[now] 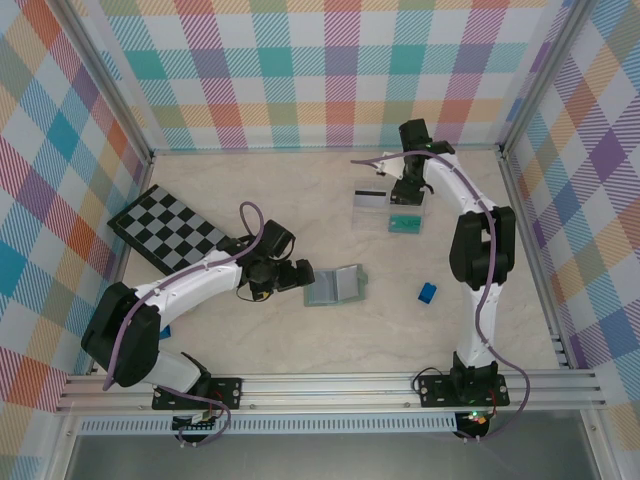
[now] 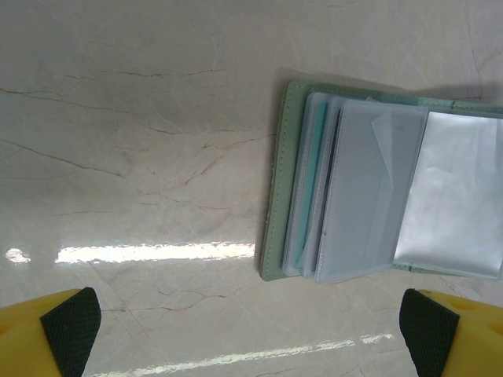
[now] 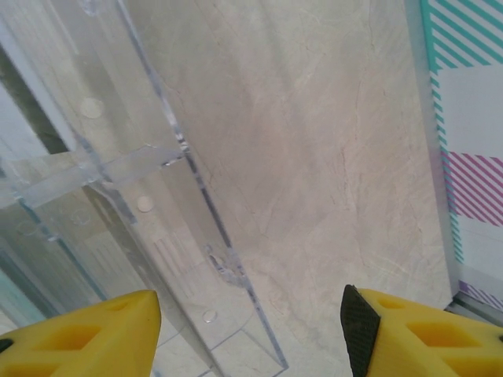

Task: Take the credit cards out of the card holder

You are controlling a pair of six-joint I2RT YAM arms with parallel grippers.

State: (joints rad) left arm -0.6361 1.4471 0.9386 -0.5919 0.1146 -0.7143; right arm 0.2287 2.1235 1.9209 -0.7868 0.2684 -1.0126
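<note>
Near the middle of the table, the card holder (image 1: 335, 285) lies open and flat, its clear sleeves fanned upward; the left gripper (image 2: 250, 338) hovers just short of it, jaws spread wide and holding nothing. At the far right, the right gripper (image 3: 250, 330) hangs over the clear tray (image 3: 169, 149), its fingers apart and likewise empty.

The job looks partly done. A teal-green card (image 1: 405, 222) lies in the tray; a striped card (image 1: 370, 198), pale with a dark band, lies in a clear compartment just beside it; both are well apart from the holder. In the left wrist view a teal edge (image 2: 314, 181) shows between the sleeves, so at least one card probably remains inside; how many more I cannot tell, since the top sleeves look pale and may be empty. What remains, as I judge it, is to draw out whatever the sleeves hold and carry it over to the others.

The table (image 1: 300, 200) is a pale, marble-veined surface, glossy enough to throw streaks of light. A checkerboard (image 1: 165, 230) lies at the left; a small blue block (image 1: 427, 292) lies right of the holder. Plaid walls (image 1: 300, 70) in pastel colours enclose three sides; an aluminium rail (image 1: 330, 385) runs along the near edge and carries both arm bases.
</note>
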